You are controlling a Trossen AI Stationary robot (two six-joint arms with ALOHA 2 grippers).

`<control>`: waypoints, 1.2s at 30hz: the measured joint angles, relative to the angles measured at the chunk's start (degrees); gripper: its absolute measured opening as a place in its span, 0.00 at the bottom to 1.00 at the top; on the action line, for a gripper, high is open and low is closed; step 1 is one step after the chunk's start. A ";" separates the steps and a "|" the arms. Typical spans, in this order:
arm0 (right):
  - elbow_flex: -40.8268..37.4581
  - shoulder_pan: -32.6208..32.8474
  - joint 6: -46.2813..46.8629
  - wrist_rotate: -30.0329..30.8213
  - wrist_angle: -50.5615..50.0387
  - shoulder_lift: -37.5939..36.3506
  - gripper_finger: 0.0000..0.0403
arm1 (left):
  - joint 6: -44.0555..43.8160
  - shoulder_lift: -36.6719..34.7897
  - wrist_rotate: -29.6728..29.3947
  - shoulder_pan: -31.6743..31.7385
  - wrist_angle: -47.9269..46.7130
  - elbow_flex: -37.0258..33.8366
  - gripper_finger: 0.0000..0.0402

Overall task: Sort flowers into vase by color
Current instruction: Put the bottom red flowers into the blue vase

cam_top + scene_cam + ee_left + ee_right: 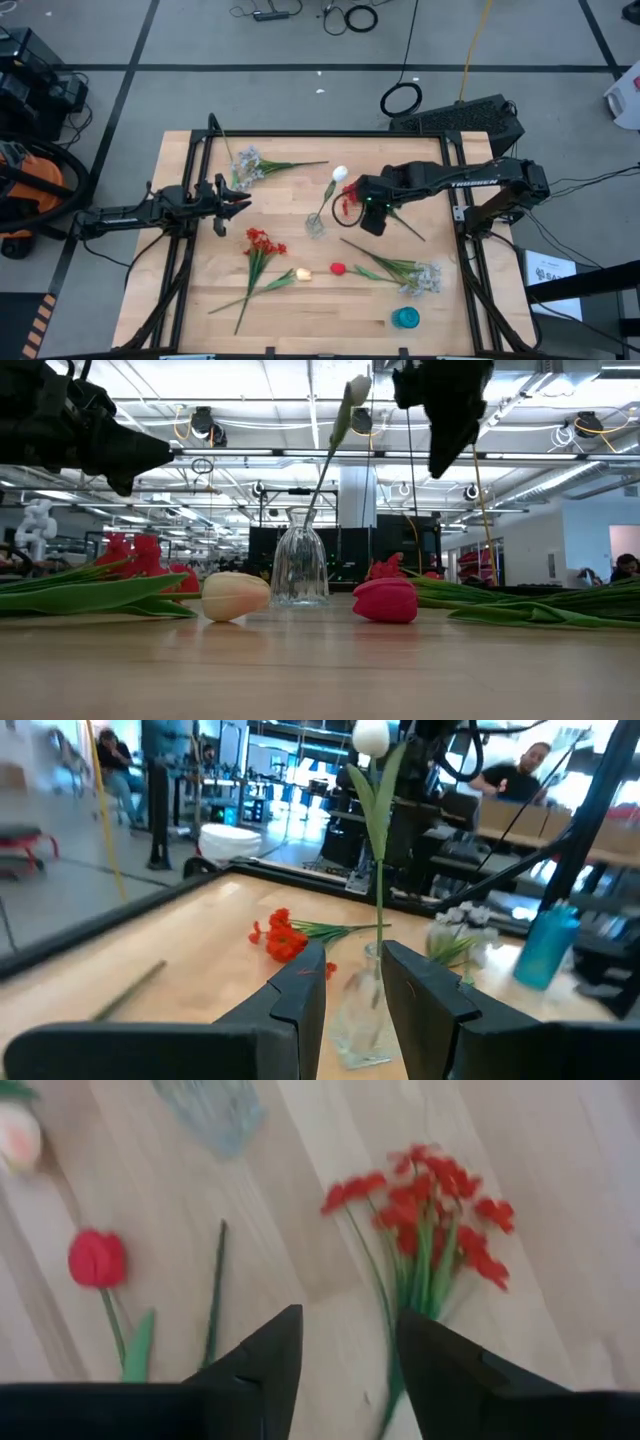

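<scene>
A clear glass vase is standing near the middle of the wooden tabletop, and a white tulip is leaning out of it on a long green stem; a teal vase is standing near the front edge, well apart from the glass one. The right gripper is hovering just beside the glass vase, above a red clustered bloom lying on the wood; its fingers are standing apart with nothing between them, the red stem passing just under one of them. The left gripper is waiting over the left part of the tabletop, pointing toward the glass vase, its fingers parted and empty. The other flowers are lying flat: a second red clustered bloom in front of the left gripper, a peach tulip bud and a red tulip bud side by side toward the front, a pale small-blossom spray near the back edge, and another pale spray lying near the teal vase. A person is showing in the room beyond the table.
</scene>
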 joint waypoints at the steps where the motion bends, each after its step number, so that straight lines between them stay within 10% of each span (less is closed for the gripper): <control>1: -0.01 0.00 0.28 0.00 -1.50 -0.67 0.35 | -2.09 0.00 0.02 0.00 0.33 0.00 0.26; 16: -13.26 -0.15 8.79 1.53 2.57 -21.56 0.23 | -25.09 0.28 -8.65 0.00 10.58 0.19 0.26; 27: -33.88 -0.70 15.29 2.83 23.69 -29.61 0.23 | -17.60 2.01 -12.35 -0.85 11.89 2.23 0.26; 36: -39.28 -3.82 14.89 0.65 29.86 -29.26 0.23 | -12.92 21.19 -19.88 -8.77 10.84 15.12 0.23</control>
